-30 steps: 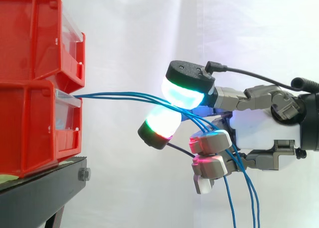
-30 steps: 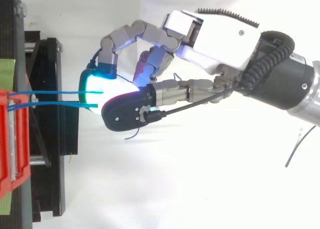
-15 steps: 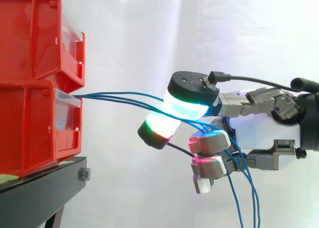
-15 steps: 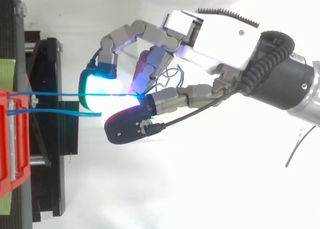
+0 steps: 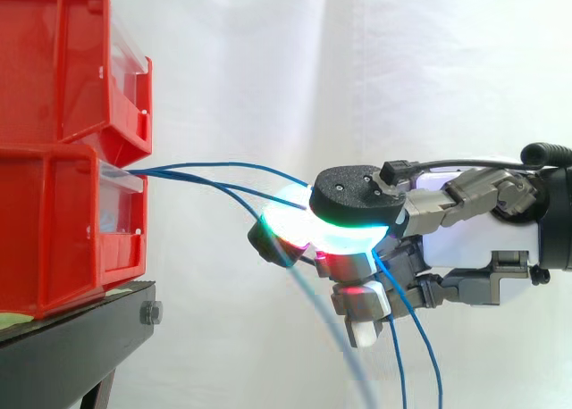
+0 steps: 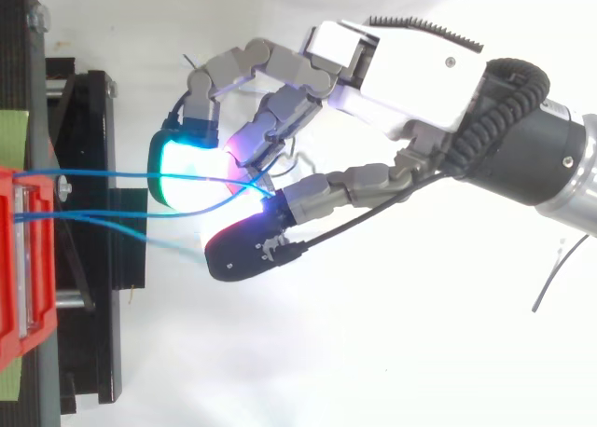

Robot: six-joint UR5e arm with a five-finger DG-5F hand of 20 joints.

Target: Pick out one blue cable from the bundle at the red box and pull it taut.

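Pads [image 5: 344, 221] at the tips of the hand [image 5: 474, 239] press together in the side view and pinch blue cables [image 5: 214, 175] between them, while the remaining fingers curl in beneath. The cables leave the front lip of the lower red bin [image 5: 63, 230], which sits under the upper red bin [image 5: 63, 70], and reach the pinch in shallow arcs, except one that falls free in front of the hand. Past the pinch, strands hang down under the hand to the bottom edge, and the free one is blurred. Between the bin fronts and the pads lies open air before the white curtain [image 5: 402, 70], crossed by the cables alone. The black stand [image 5: 80, 338] ends at lower left, well below the hand. In the top view the hand [image 6: 410, 68] comes in from the right. Its cyan pad [image 6: 182, 166] and a black-backed fingertip [image 6: 242, 245] close over blue cables [image 6: 103, 175], which run from the red bin [image 6: 19, 259] at the left edge across the stand [image 6: 93, 259]. The cyan pad sits just right of the stand's edge, with bare white ground below and to the right. I cannot tell how many strands are caught in the pinch.
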